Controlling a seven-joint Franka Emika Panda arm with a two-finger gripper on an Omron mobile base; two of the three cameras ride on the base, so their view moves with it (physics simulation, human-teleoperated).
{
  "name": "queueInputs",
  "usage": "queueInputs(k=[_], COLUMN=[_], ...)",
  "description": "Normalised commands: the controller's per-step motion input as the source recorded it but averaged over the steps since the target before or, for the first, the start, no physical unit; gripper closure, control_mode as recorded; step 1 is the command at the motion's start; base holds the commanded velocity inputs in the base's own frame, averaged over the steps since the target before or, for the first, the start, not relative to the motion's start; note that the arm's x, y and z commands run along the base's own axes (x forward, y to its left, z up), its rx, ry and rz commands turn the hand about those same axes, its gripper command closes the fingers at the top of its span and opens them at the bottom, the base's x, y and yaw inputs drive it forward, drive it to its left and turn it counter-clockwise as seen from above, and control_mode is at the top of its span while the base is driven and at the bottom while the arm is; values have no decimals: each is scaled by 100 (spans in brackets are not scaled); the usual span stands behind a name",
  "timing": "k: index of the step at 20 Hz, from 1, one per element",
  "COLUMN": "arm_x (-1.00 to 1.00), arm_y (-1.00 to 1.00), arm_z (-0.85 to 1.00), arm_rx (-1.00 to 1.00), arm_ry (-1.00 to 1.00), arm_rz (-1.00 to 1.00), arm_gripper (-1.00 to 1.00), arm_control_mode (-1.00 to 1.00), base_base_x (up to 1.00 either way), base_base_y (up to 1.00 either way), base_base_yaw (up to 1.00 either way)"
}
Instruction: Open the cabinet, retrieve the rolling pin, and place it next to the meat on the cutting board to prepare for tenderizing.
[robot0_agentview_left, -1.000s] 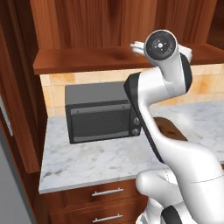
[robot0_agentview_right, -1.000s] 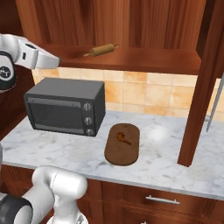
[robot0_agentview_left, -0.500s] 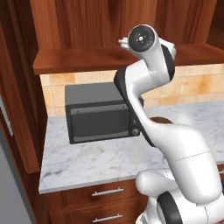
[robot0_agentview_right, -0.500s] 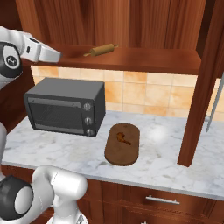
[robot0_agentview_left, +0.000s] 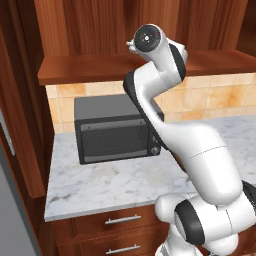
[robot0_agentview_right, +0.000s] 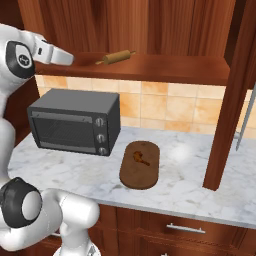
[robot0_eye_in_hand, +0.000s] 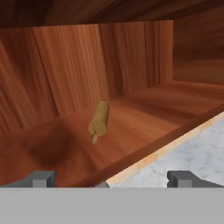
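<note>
Reddish-brown wood all round: the cabinet (robot0_agentview_right: 150, 30) stands open, its shelf bare except for the rolling pin (robot0_agentview_right: 116, 57), a light-tan rod lying flat on the shelf near the back wall, angled slightly. In the hand view the rolling pin (robot0_eye_in_hand: 99, 120) sits ahead of the pincer (robot0_eye_in_hand: 113, 177), well apart from it, end-on toward the camera, back wall of the cabinet (robot0_eye_in_hand: 87, 65) behind it. Pincer fingertips (robot0_eye_in_hand: 41, 178) stand wide apart at the bottom of that view, nothing between them, holding nothing. In the right base view the arm's white hand reaches toward the shelf from the left, level with the shelf edge, short of the pin.

Below, white marble surface (robot0_agentview_right: 190, 175) carries a dark grey toaster oven (robot0_agentview_right: 75, 122) at left and the cutting board (robot0_agentview_right: 140, 165), dark-brown oval, just right of the oven. The meat (robot0_agentview_right: 139, 158), small orange-brown lump, lies on the board's far half. Open cabinet door (robot0_agentview_right: 232, 95) hangs edge-on at right, silver bar handle (robot0_agentview_right: 246, 120) beside it. Tan tile backsplash behind. Drawers with short handles under the surface.

Left base view: arm bends up in front of the toaster oven (robot0_agentview_left: 117, 130), wrist at shelf height.
</note>
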Motion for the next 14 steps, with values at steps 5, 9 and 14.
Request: queueInputs(k=[5,9,14], arm_x=[47,16,34], arm_y=[0,0,0], arm_z=[0,-5,-5], arm_rx=[0,0,0], arm_ry=[1,0,1], arm_rz=[0,0,0], arm_gripper=[-100,-100,-100], arm_control_mode=[-100,-100,-100], base_base_x=[0,0,0], base_base_y=[0,0,0], base_base_yaw=[0,0,0])
